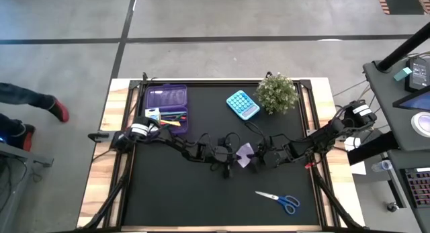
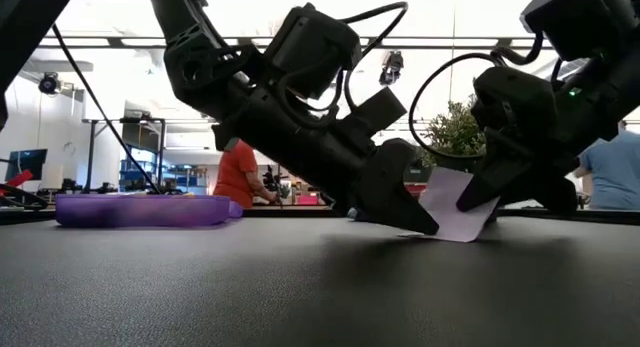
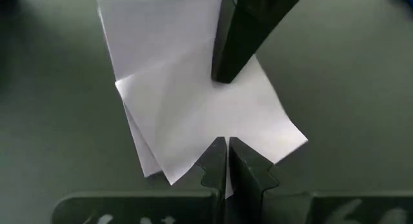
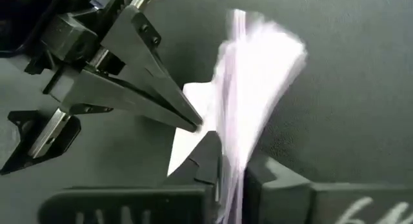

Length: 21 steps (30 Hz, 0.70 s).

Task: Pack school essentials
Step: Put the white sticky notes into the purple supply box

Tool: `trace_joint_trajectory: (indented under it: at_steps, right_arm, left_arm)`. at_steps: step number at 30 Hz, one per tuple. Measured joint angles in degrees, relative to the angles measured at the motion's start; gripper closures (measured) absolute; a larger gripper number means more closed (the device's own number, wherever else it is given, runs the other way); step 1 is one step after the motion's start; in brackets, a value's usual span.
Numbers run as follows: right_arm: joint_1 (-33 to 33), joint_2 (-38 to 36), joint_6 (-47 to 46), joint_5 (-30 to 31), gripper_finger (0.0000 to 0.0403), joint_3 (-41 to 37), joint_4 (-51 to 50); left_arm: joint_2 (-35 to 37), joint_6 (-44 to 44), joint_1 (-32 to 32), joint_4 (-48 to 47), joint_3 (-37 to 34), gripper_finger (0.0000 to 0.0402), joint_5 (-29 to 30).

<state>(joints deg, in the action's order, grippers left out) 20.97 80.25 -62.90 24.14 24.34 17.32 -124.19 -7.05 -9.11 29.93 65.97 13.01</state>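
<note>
On the left of the black bench (image 1: 175,199) I see the translucent purple plastic case (image 1: 166,99) lying open, with a few thin pens (image 1: 173,117) and a small green-white pack (image 1: 152,115) resting in its near half. I judge those items as packed or nearly so, though I cannot tell whether they sit fully inside the tray.

Moving toward the middle, my left hand (image 1: 226,154) is down at bench level with its fingers together, their tips pressed onto the near corner of the pale paper square (image 3: 193,108). From the left wrist view the sheets look fanned, a small loose stack and not one leaf.

Just right of that, my right hand (image 1: 259,156) has its fingers clamped on the opposite edge of the same paper, and in the low view the sheet stands tilted up off the bench between the two hands.

Behind them sit a light blue calculator (image 1: 242,104) and the small leafy potted plant (image 1: 277,92), both well apart from the case. Toward the near right corner the blue-handled scissors (image 1: 279,199) lie flat, untouched.

So the job looks partway done: paper in hand, calculator and scissors not yet packed.
</note>
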Motion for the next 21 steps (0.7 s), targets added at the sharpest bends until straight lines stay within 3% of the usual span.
trace_joint_trajectory:
  at_steps: [8, 14, 21]
  right_arm:
    - [-0.3, -0.8, 3.1, 0.4, 0.0394, 0.1, 1.1]
    - [-1.4, -3.0, 8.1, 2.6, 0.0394, 2.8, 0.9]
    - [-5.7, -1.2, 17.1, 2.9, 0.0394, 11.2, -1.1]
  left_arm:
    - [6.5, 6.3, -1.8, -5.3, -0.1, 0.0400, 1.0]
    - [18.0, 15.5, -5.1, -15.1, -1.7, 0.0400, 8.8]
    - [35.2, 19.5, -6.1, -15.4, -12.2, 0.0400, 13.3]
